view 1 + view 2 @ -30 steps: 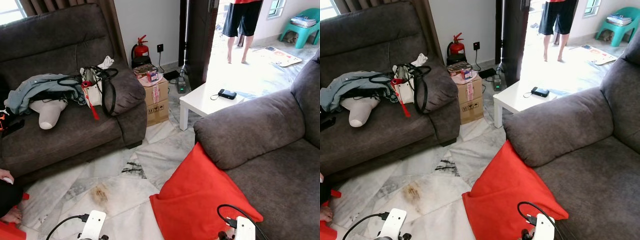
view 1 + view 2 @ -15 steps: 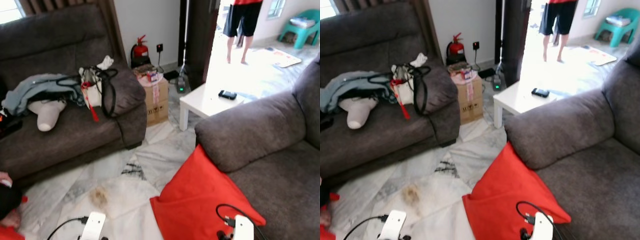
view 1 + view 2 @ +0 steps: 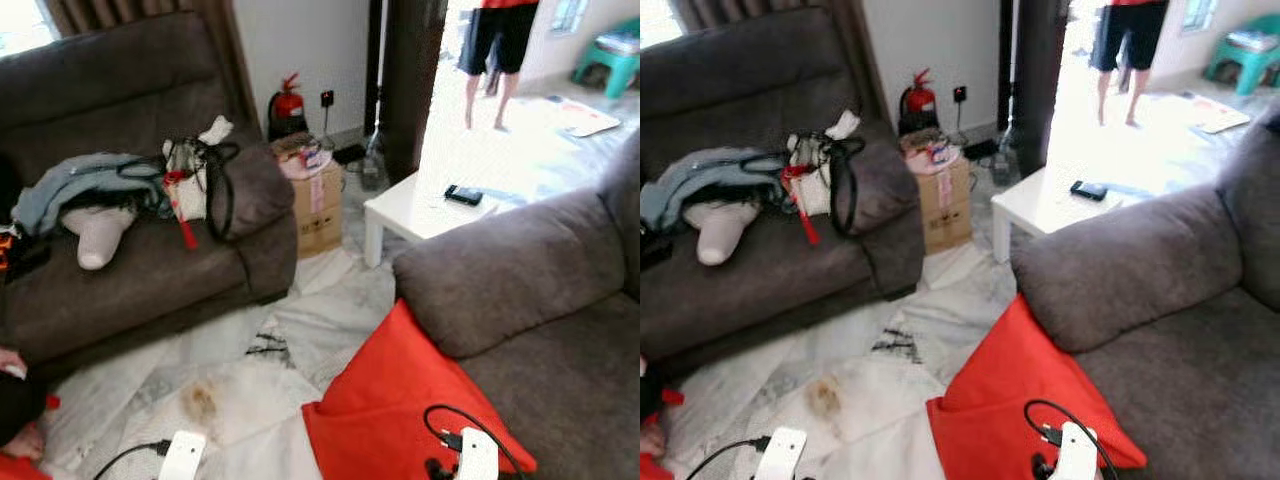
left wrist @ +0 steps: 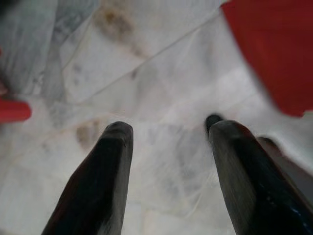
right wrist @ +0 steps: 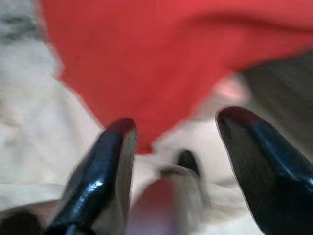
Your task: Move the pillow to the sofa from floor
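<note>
Leaning against the front of the nearer grey sofa (image 3: 540, 300), the red pillow (image 3: 395, 400) rests with its lower edge on the marble floor (image 3: 240, 380), one corner tipped up against the sofa's arm. The right end effector (image 5: 176, 142) hangs just above the pillow's lower corner with its two black fingers spread wide, gripping nothing. The left end effector (image 4: 168, 147) hovers over bare floor beside the pillow's edge, its fingers also parted and empty.

Across the floor stands a second grey sofa (image 3: 130, 270), carrying a pale blue jacket (image 3: 75, 180), a handbag with black straps (image 3: 200, 175) and a white cushion-like shape (image 3: 100, 232). Next to its arm sits a cardboard box (image 3: 315, 200), with a red fire extinguisher (image 3: 288, 100) against the wall behind. A small white surface (image 3: 420, 212) holds a dark phone (image 3: 463, 194). In the bright doorway beyond, a person's legs (image 3: 495, 60) stand in dark shorts.
</note>
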### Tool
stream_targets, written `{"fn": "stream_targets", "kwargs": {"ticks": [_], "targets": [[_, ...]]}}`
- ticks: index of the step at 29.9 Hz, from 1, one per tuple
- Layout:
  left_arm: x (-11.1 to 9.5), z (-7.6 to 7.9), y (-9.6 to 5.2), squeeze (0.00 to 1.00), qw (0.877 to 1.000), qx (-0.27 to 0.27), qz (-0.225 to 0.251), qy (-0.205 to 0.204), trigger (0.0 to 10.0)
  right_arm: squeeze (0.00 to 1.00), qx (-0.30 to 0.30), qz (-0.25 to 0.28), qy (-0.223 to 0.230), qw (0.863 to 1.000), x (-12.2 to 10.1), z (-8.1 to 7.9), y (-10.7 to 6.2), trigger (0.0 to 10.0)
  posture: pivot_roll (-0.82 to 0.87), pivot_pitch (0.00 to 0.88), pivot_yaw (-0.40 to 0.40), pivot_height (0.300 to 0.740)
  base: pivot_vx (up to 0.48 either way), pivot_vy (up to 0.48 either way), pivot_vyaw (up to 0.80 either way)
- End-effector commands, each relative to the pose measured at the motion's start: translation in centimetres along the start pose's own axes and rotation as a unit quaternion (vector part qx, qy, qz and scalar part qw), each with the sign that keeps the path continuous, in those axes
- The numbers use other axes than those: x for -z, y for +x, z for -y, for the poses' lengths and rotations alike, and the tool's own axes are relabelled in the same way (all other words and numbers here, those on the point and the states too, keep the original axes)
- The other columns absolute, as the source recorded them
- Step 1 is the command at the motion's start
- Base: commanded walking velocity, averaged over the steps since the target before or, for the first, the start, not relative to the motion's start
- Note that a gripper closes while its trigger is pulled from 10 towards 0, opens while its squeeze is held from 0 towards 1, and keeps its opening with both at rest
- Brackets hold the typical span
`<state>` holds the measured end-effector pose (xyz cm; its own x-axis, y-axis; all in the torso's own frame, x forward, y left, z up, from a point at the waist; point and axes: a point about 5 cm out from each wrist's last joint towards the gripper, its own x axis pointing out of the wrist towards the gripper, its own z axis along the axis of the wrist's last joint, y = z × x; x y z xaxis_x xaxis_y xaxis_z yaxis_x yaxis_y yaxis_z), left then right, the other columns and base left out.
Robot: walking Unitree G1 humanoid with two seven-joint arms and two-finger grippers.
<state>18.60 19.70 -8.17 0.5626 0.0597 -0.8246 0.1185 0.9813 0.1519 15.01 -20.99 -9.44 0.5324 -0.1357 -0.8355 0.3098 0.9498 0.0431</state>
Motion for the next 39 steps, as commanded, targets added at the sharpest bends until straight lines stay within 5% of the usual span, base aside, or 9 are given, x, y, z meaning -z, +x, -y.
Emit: {"fn": "stream_targets", "kwargs": {"ticks": [1,21,39], "targets": [[0.82,-0.95,-0.18,0.0,1.0,-0.013,-0.013,-0.001,10.0,0.0,-0.012,0.006,0.002,1.0,-0.41,-0.95,0.14,10.0,-0.1,0.0,0.073,0.74,0.345,0.0,0.0],[0.6,-1.14,-0.15,0.0,1.0,-0.016,-0.012,-0.006,10.0,0.0,-0.011,0.001,0.008,1.0,-0.52,-1.08,0.2,10.0,-0.1,0.0,0.077,0.74,0.064,0.0,-0.62],[0.41,-1.35,-0.15,0.0,1.0,-0.022,-0.006,0.004,10.0,0.0,-0.012,0.006,0.012,1.0,-0.6,-1.2,0.21,10.0,-0.09,0.0,0.076,0.74,0.0,-0.035,0.0]]}}
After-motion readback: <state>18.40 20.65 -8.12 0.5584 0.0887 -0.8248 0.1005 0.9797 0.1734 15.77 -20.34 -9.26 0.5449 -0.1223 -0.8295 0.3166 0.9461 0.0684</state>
